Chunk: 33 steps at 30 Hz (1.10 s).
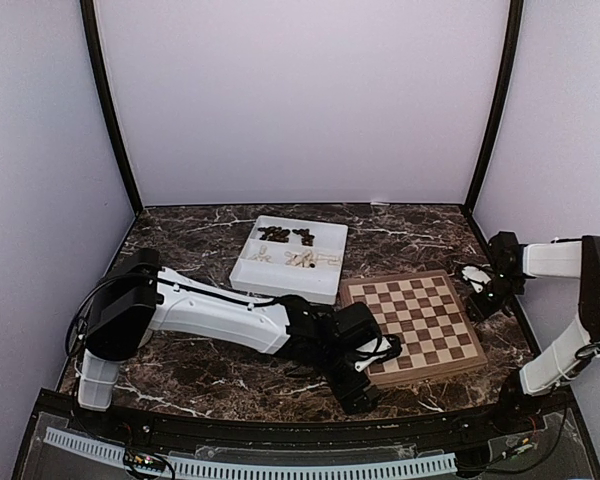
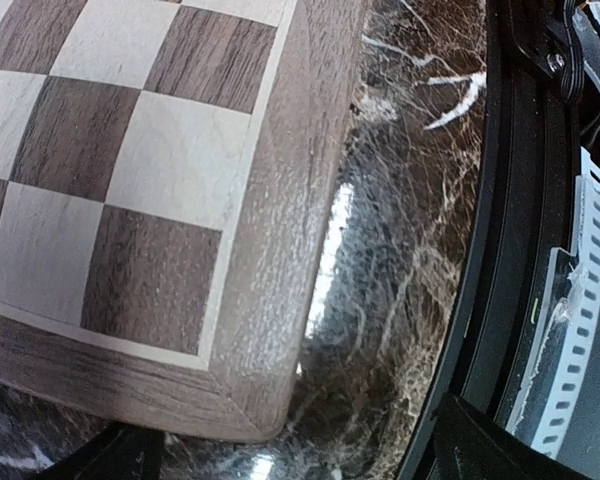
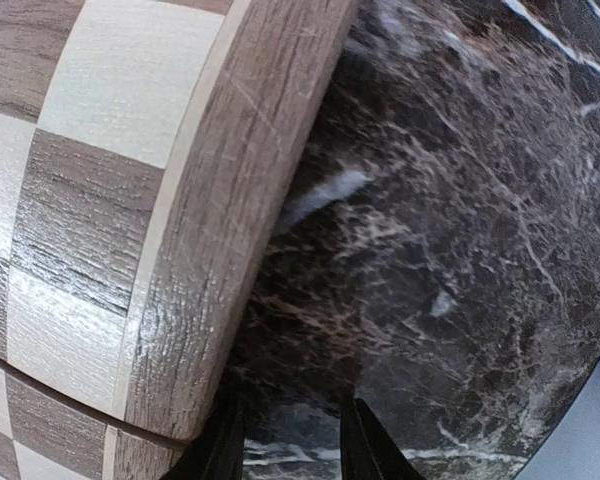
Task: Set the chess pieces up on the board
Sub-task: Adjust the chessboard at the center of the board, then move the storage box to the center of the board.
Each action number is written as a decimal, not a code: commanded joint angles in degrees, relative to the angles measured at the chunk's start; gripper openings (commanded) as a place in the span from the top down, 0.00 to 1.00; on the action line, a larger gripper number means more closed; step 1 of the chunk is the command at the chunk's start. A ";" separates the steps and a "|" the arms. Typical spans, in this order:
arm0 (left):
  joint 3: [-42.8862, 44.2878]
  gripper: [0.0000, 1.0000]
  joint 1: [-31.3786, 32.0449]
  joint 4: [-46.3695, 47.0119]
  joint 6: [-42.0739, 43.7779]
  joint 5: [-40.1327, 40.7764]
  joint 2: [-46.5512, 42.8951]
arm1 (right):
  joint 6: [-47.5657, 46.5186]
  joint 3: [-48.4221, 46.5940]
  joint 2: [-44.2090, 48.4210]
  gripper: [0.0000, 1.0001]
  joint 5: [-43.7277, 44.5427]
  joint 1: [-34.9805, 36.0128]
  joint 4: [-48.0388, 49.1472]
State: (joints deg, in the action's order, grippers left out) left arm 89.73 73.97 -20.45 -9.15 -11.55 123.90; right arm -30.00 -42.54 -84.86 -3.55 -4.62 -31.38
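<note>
At the board's (image 1: 415, 325) near-left corner, the left gripper (image 2: 300, 450) hangs, fingers spread wide, empty. Right gripper (image 3: 292, 450), fingers slightly parted and empty, hovers over the marble table (image 3: 460, 250) beside the board's right edge. Chess pieces (image 1: 288, 247) lie in a white tray (image 1: 280, 285) behind the board.

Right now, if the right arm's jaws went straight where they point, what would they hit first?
Probably the marble table, right beside the chessboard; its wooden rim sits so close it might get clipped first, depth unclear.
</note>
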 commanded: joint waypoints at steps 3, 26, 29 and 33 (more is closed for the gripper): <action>-4.41 0.03 0.40 2.19 -3.08 3.90 -3.87 | 1.50 -0.24 1.19 0.64 -7.77 2.09 -5.40; 6.39 0.44 -28.82 -13.07 -1.14 18.96 -13.47 | 1.56 -15.10 5.33 0.39 -35.55 4.11 -5.18; 6.43 0.71 -31.46 -12.24 -2.04 15.10 -9.99 | 2.92 -12.08 4.32 0.44 -38.61 4.27 0.34; 6.81 0.93 -32.52 -11.48 -3.32 14.24 -6.02 | 2.52 -10.12 4.54 0.48 -35.63 4.27 3.15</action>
State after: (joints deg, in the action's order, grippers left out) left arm 95.33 42.17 -30.41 -10.96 5.15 115.96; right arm -27.62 -54.39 -80.68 -37.76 -0.73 -34.48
